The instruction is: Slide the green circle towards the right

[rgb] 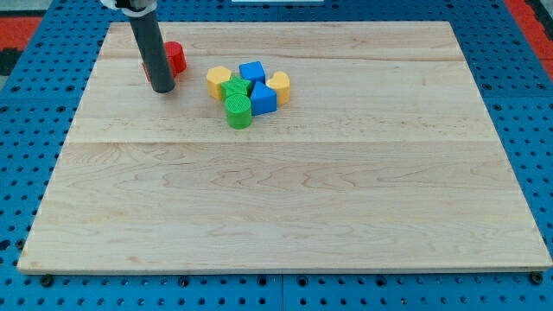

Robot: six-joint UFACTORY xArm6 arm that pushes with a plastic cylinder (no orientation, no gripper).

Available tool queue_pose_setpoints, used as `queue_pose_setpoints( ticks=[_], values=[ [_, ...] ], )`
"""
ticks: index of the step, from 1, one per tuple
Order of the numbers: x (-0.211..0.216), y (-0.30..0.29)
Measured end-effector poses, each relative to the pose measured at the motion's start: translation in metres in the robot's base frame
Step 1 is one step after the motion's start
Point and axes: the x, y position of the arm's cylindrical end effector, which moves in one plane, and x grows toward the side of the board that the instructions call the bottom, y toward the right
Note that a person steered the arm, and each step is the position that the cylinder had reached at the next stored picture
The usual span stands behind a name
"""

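The green circle (238, 111) is a short green cylinder at the lower left of a tight cluster near the board's top middle. Behind it sits a second green block (233, 89). A yellow hexagon-like block (218, 81) is at the cluster's left. Two blue blocks (252, 72) (263, 98) sit in the middle and right. A yellow block (279, 85) is at the far right. My tip (162, 89) rests on the board to the left of the cluster, a block's width or two from the yellow hexagon. A red block (174, 57) lies just behind the rod, partly hidden.
The wooden board (285, 199) lies on a blue pegboard table (26, 155). The board's edges show on all sides. A red area shows at the view's top left corner (17, 22).
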Motion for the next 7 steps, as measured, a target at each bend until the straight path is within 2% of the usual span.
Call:
queue_pose_setpoints(
  ticks=[1, 2, 4, 5, 6, 7],
  values=[
    [-0.035, -0.003],
    [0.002, -0.001],
    [-0.013, 0.01],
    [-0.014, 0.063],
    [-0.004, 0.065],
    [0.039, 0.094]
  ],
)
